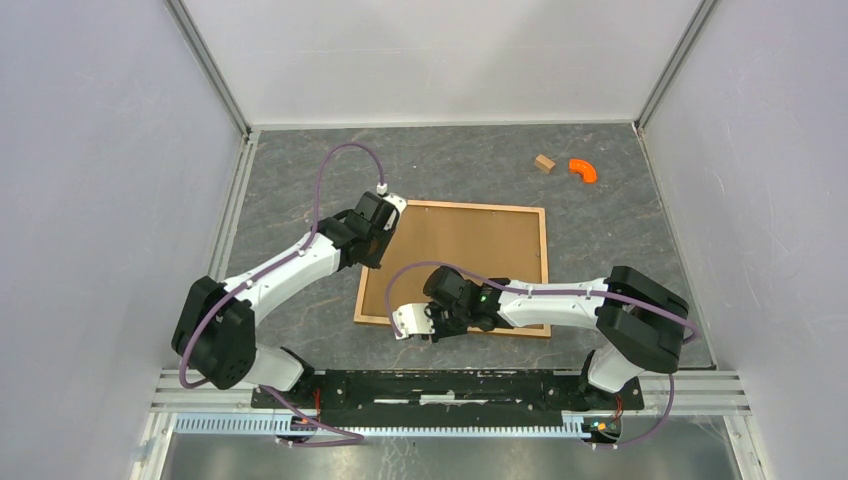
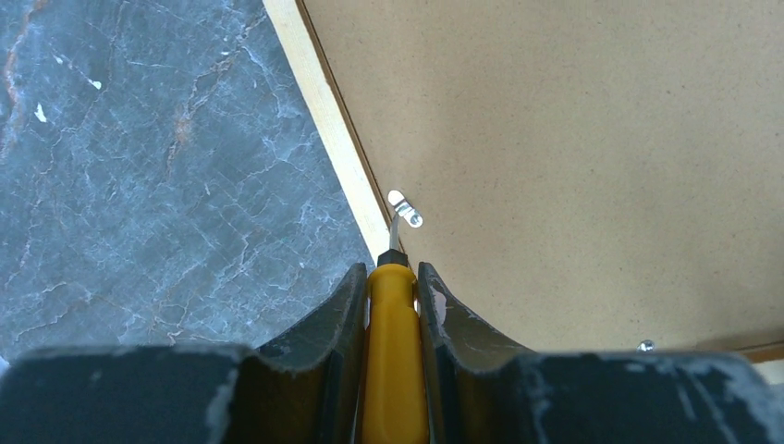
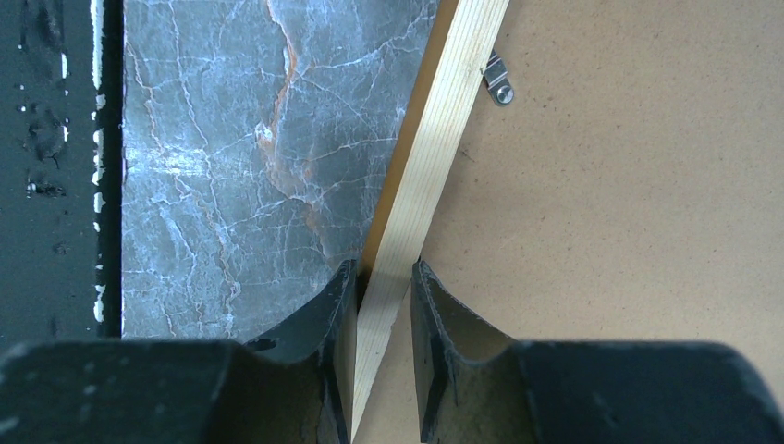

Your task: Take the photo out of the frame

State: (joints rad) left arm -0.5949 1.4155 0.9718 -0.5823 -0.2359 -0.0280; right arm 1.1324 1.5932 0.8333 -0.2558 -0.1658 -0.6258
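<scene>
Found the frame [image 1: 545, 265] face down on the bench [image 1: 300, 170], board [image 1: 470, 255] uppermost, most likely to put the retaining clips within reach from above. No sight of the photo anywhere; presumably shut in beneath the board, hence inside the frame and not yet freed.

On the left gripper [image 2: 393, 277]: clamped on a yellow screwdriver [image 2: 393, 370], handle pinched between both fingers, blade aimed at a metal clip [image 2: 404, 211] just inside the left border. Held so, by the look of it, to lever or swing that clip off the board. Blade tip right at the clip; contact probable, though hard to confirm.

On the right gripper [image 3: 384, 277]: closed across the near border, one finger outside over the bench, the other inside over the board. Judged a steadying hold, to keep the frame from sliding under the push of the screwdriver. Further along that border, a second clip [image 3: 497, 81], lapping from wood onto board, so apparently not yet turned aside.

Early in the task, then: clips to clear first, board to lift next, photo last. Worth guarding against the blade skating off so small a clip and scoring the board.
</scene>
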